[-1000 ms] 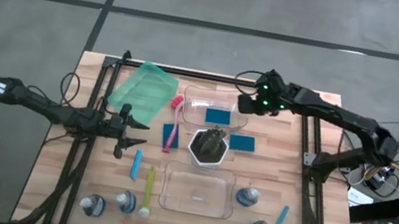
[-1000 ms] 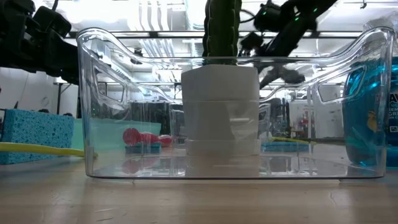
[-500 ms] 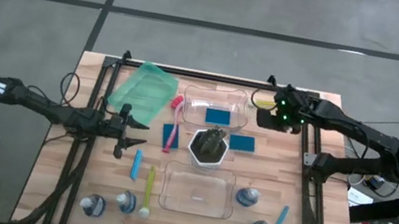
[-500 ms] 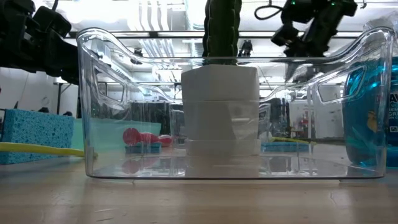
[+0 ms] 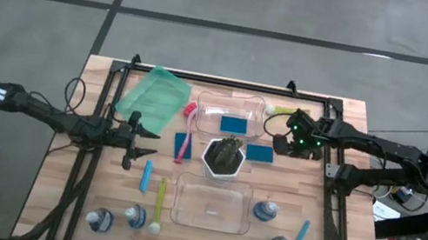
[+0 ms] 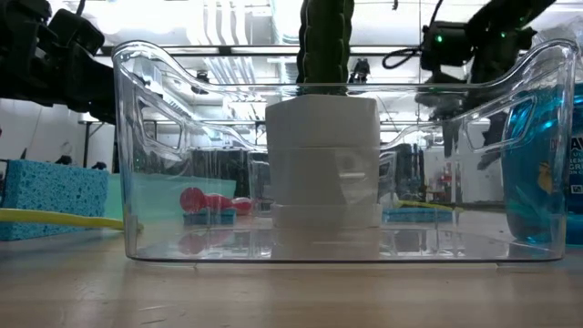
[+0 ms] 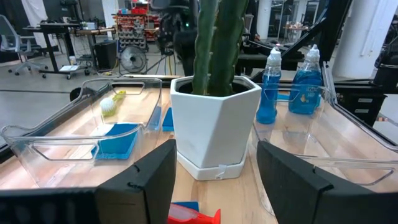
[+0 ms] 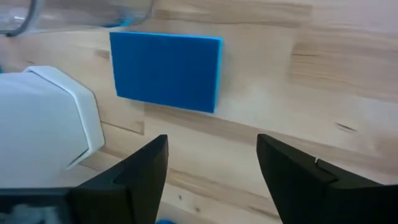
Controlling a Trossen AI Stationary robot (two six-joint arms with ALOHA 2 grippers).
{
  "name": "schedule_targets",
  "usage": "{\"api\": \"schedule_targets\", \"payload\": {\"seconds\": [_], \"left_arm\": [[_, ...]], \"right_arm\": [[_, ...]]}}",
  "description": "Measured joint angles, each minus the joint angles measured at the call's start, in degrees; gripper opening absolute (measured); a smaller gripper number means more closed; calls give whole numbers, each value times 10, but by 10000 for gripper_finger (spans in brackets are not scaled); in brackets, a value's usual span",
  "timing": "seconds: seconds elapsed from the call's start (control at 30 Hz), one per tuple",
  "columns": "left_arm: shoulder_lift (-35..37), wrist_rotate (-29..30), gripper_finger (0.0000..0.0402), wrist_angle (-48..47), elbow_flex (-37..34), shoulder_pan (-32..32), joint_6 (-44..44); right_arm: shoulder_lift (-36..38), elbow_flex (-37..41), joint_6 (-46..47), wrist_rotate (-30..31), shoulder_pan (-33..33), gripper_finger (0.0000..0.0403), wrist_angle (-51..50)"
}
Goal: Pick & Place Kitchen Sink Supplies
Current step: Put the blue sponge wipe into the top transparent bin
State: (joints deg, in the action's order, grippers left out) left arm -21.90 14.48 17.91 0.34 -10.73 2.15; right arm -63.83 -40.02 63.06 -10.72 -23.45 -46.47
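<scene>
My right gripper [image 5: 283, 141] hovers open just right of the white pot [image 5: 225, 157]. The flat blue sponge [image 5: 259, 153] [image 8: 166, 71] lies on the table ahead of its fingers, untouched. My left gripper [image 5: 138, 138] waits open left of the pot, close to a second sponge [image 5: 179, 143] with a pink brush [image 5: 187, 128] lying across it. A third sponge [image 5: 233, 125] lies in the far clear bin. Several bottles of blue liquid [image 5: 266, 210] [image 5: 135, 216] stand near the front edge, beside a yellow brush [image 5: 159, 207] and blue brushes [image 5: 146, 176] [image 5: 297, 239].
A near clear bin [image 5: 212, 204] stands in front of the pot, and a far one [image 5: 232, 106] behind it. A green tray [image 5: 152, 96] lies at the far left. A pale brush [image 5: 283, 111] lies by the far bin's right end. Bare wood shows right of the sponge.
My right gripper has swung from above the far bin toward the table's right edge, then come nearer and lower, ending over the sponge right of the pot. My left arm has kept still.
</scene>
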Motion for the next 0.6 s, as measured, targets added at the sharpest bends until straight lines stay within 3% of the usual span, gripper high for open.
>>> {"api": "schedule_targets", "payload": {"seconds": [0.43, 0.6], "left_arm": [[0, 0, 218, 0, 0, 0, 0], [0, 0, 218, 0, 0, 0, 0]], "right_arm": [[0, 128, 74, 0, 6, 226, 215], [0, 154, 75, 6, 6, 223, 234]]}}
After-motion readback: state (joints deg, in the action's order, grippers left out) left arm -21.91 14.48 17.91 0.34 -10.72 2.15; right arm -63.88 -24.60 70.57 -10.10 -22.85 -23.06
